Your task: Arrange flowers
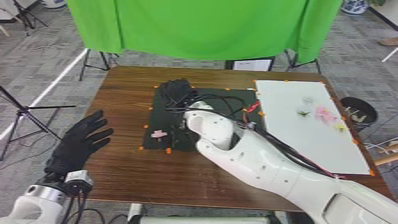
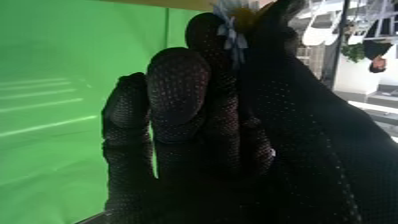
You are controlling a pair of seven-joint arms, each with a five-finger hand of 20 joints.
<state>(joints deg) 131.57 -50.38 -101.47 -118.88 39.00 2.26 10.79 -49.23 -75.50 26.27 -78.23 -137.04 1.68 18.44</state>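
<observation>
R hand is over the dark mat, approx. 11 o'clock on it; thumb & finger pinch a pale-petalled flower w/ yellow centre near the tips. L hand is at the worktop's 9 o'clock, fingers straight & spread, nothing held.

Progress: prob. partway, early side. A small pink bloom is at the mat's 8 o'clock; can't tell if it's placed in anything. Left to do, I'd guess: set the held one, then the rest on the white board: pink flowers near its 1 o'clock, a yellow one at 3. No. done so far: unclear.

Views: wrist cam gives the pinch & petal detail, w/ green cloth behind; head cam gives the layout, i.e. mat, board, waiting stock & L hand.
</observation>
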